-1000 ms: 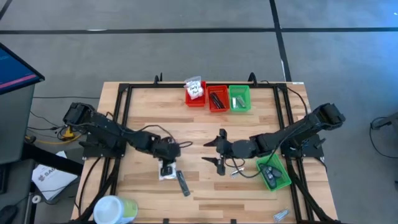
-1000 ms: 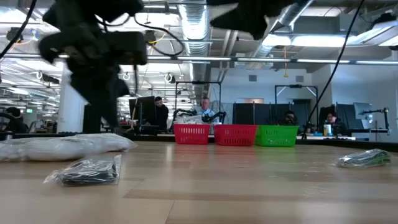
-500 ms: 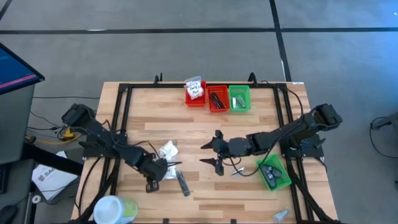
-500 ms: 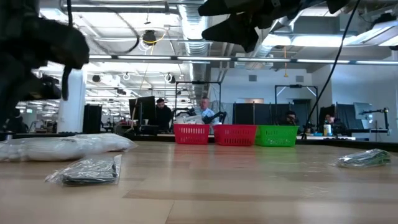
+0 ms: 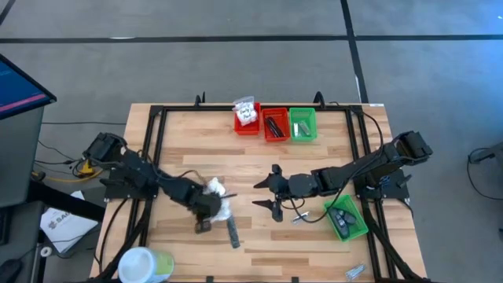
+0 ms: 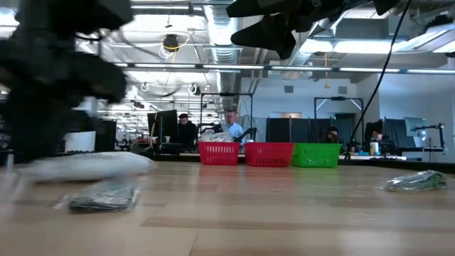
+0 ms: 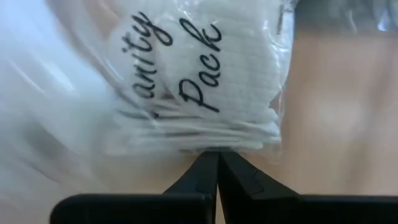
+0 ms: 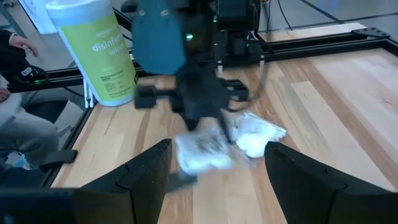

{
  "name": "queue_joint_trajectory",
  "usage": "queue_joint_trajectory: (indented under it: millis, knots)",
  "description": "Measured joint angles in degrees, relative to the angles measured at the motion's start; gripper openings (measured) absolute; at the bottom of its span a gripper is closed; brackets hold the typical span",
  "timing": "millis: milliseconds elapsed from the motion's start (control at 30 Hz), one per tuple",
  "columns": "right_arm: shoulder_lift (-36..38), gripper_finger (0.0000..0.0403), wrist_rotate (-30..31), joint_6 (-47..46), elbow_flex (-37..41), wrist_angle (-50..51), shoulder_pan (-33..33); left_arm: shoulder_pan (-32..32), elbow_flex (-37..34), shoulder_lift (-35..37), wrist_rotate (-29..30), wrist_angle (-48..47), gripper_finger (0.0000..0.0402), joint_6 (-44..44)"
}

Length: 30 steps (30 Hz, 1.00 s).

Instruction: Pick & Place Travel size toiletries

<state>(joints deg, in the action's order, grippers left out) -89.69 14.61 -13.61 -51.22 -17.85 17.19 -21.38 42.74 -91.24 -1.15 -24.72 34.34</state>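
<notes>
High view: the left gripper [image 5: 206, 222], fingers closed, sits beside the white packet [image 5: 215, 191] and dark stick [image 5: 232, 233], the right gripper [image 5: 273, 192] hangs open mid-table, the rear red bins [image 5: 274, 135] hold toiletries, a green bin [image 5: 355, 229] nearby

Two dark jointed arms [image 5: 149, 177], black cables, tapered black fingers [image 7: 208, 177].

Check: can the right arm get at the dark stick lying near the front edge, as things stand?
Probably not cleanly. The right gripper hangs open nearby, but the left gripper, shut, and the white packet crowd the dark stick.
</notes>
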Motion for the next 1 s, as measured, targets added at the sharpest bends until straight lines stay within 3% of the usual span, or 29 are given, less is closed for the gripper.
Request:
queue_joint_trajectory:
  millis: [67, 133, 367, 533, 733, 867, 1000]
  knots:
    - [0.00, 0.0248, 0.00, -0.01, 0.00, 0.07, 0.00, 1.80, 0.86, -0.24, 6.23, 1.89, 0.0001, -3.45]
    - [0.00, 0.0248, 0.00, -0.01, 0.00, 0.20, 0.00, 3.79, 1.40, -0.15, 8.19, 3.69, 0.0001, -6.55]
    - [0.00, 0.0248, 0.00, -0.01, 0.00, 0.86, 0.02, 10.10, 1.59, -0.14, 10.61, 6.03, 0.0001, -11.60]
    - [0.00, 0.0248, 0.03, -0.04, 0.00, 2.34, -0.06, 8.78, 1.59, 0.11, 11.15, 7.57, 0.0001, -10.12]
    - [0.00, 0.0248, 0.22, -1.11, 0.00, 3.22, -0.56, 5.93, 1.59, 0.11, 12.37, 17.30, 0.0001, -10.36]
    - [0.00, 0.0248, 0.22, -1.48, 0.00, 3.29, -0.90, 6.90, 1.70, -0.75, 12.33, 23.50, 0.0001, -11.90]
    - [0.00, 0.0248, 0.23, -1.48, 0.00, 3.35, -0.92, 8.04, 1.66, -3.37, 12.14, 23.56, 0.0001, -12.63]
